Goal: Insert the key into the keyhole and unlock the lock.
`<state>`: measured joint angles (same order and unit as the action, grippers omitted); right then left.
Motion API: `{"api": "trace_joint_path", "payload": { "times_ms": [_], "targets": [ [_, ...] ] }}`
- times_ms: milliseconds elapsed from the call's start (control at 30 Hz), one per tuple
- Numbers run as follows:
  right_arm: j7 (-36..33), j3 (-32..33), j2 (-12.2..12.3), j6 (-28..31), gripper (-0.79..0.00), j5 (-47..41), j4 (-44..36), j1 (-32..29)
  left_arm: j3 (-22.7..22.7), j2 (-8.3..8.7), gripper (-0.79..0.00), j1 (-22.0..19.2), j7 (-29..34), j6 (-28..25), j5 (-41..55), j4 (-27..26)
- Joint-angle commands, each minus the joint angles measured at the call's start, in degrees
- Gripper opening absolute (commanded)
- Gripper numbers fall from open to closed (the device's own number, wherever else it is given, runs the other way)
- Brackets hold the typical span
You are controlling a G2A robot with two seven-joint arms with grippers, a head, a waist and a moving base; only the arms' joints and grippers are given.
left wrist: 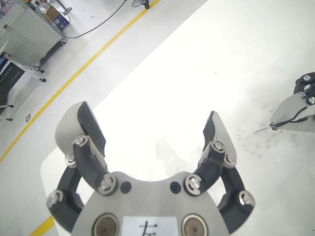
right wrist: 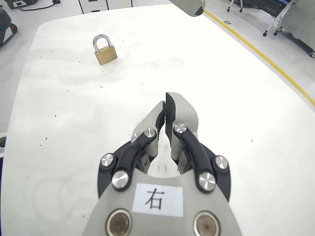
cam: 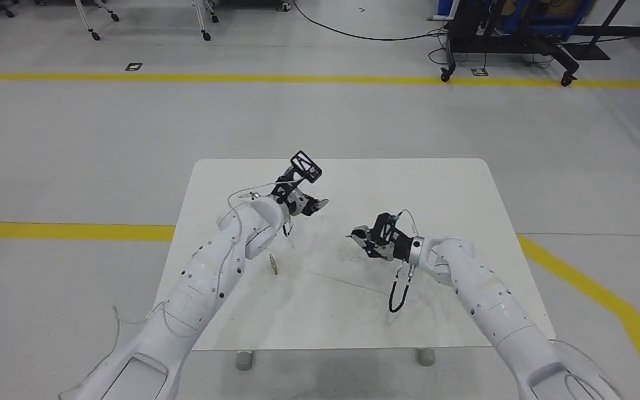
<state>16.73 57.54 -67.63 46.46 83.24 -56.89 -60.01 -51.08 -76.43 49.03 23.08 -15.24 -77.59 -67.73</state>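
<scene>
Padlock (right wrist: 105, 53), judged rigid and slick, is best held across its body by spread left gripper (left wrist: 147, 116); key (left wrist: 261, 130) is pinched in right gripper (right wrist: 165, 103).

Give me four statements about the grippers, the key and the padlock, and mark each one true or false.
1. The left gripper is open and holds nothing. True.
2. The key sits in the keyhole of the padlock. False: the right gripper is shut on the key, well apart from the padlock.
3. The padlock rests on the table with no gripper touching it. True.
4. The padlock's shackle is swung open. False: both of its ends sit in the brass body.
</scene>
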Motion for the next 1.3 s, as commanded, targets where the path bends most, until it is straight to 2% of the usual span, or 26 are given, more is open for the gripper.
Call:
{"api": "trace_joint_path", "payload": {
  "times_ms": [0, 67, 167, 267, 333, 400, 467, 500, 567, 800, 900, 967, 1133, 1233, 1267],
  "targets": [
    [0.0, 0.0, 0.0, 0.0, -0.785, 0.0, 0.0, 0.0, 0.0, -0.01, 0.000, 0.0, 0.0, 0.0, 0.0, 0.2],
    [1.0, 0.8, -0.2, -1.5, -0.785, -3.3, 0.0, -0.8, -1.4, 0.04, 0.000, 1.3, -3.7, 0.8, 2.8, 0.3],
    [3.3, 1.8, -0.4, 2.7, -0.785, -11.1, 0.9, -1.3, -6.3, 0.55, 0.000, 3.8, -11.7, -0.8, 10.8, 2.3],
    [4.4, 2.7, -0.5, 7.2, -0.785, -17.0, 2.4, -1.3, -11.1, 1.19, 0.000, 5.5, -16.2, -8.5, 21.0, 4.7],
    [5.1, 3.3, -0.6, 11.0, -0.785, -21.1, 3.4, -1.3, -13.7, 1.52, 0.000, 6.0, -16.9, -15.4, 28.6, 6.5],
    [5.7, 3.2, -0.6, 11.5, -0.785, -25.5, 3.4, -1.7, -15.7, 1.74, 0.000, 6.3, -16.3, -22.6, 37.1, 8.7],
    [5.7, 1.9, -0.5, 11.5, -0.785, -30.6, 2.4, -2.4, -16.6, 1.70, 0.000, 6.3, -13.0, -30.6, 48.1, 12.0],
    [5.3, 1.4, -0.3, 11.5, -0.785, -33.1, 2.2, -2.6, -16.3, 1.58, 0.000, 6.0, -9.1, -34.4, 54.9, 14.5],
    [4.5, 1.2, -0.1, 11.5, -0.785, -34.2, 2.1, -2.5, -16.6, 1.61, 0.000, 3.8, -3.3, -33.8, 62.4, 18.6],
    [4.5, 1.2, -0.1, 11.5, -0.785, -34.2, 2.1, -2.5, -16.5, 1.42, 0.000, 4.4, -3.9, -33.9, 64.4, 17.8],
    [3.1, 0.2, -0.5, 11.5, -0.785, -37.4, 1.1, -3.6, -14.2, 0.88, 0.000, 6.0, 1.0, -35.1, 71.4, 15.8],
    [-1.2, -2.0, -1.0, 11.5, -0.785, -44.2, 0.5, -3.7, -12.8, 0.73, 0.000, 6.0, 8.3, -35.5, 79.0, 15.8],
    [-18.4, -7.8, -1.4, 11.5, -0.785, -68.2, -0.2, -1.8, -10.6, 1.07, 0.000, 4.7, 30.7, -35.3, 99.6, 15.2],
    [-27.0, -9.1, -1.1, 11.5, -0.785, -79.6, -1.4, -0.8, -9.5, 1.59, -0.015, 4.0, 33.5, -32.4, 101.9, 14.3],
    [-29.4, -9.2, -0.9, 11.5, -0.785, -82.5, -1.6, -0.5, -8.9, 1.74, -0.092, 3.9, 33.7, -32.3, 101.4, 14.0]
  ]
}}
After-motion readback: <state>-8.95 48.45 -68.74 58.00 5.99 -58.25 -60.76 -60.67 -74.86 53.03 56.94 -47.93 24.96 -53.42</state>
